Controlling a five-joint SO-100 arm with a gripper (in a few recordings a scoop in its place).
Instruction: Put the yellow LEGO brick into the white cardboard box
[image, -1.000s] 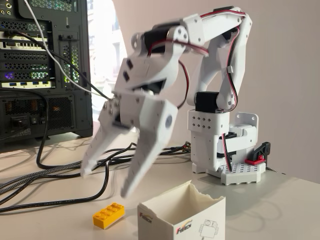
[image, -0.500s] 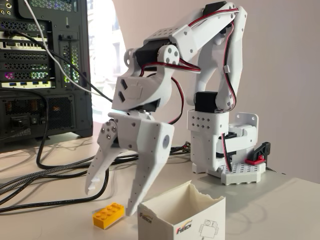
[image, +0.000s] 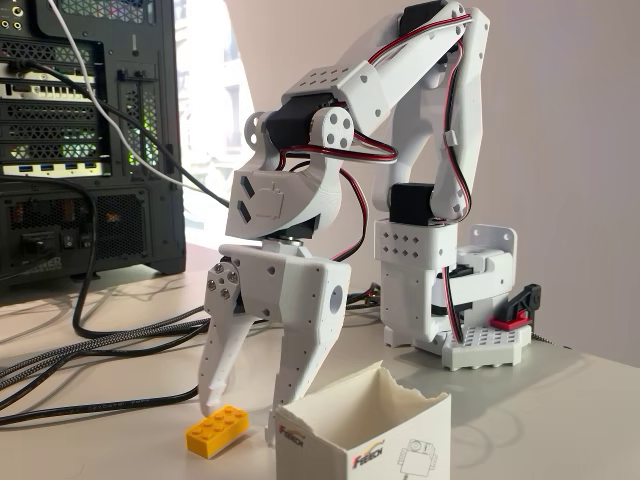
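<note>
The yellow LEGO brick (image: 217, 430) lies flat on the table near the bottom edge of the fixed view, studs up. Right of it stands the white cardboard box (image: 365, 432), open on top with a torn rim and a small red-black logo. My white gripper (image: 240, 422) points straight down just above the brick, open. Its left fingertip hangs above the brick's far left side. Its right fingertip is at the brick's right end, close to the box's left wall. The fingers hold nothing.
The white arm base (image: 447, 300) stands behind the box at the right. Black and braided cables (image: 100, 350) run across the table at the left. A computer tower (image: 90, 140) fills the back left.
The gripper has swung down and turned upright, from tilted and high on the left to straddling the brick. Its fingers have drawn somewhat closer together. Brick and box have not moved.
</note>
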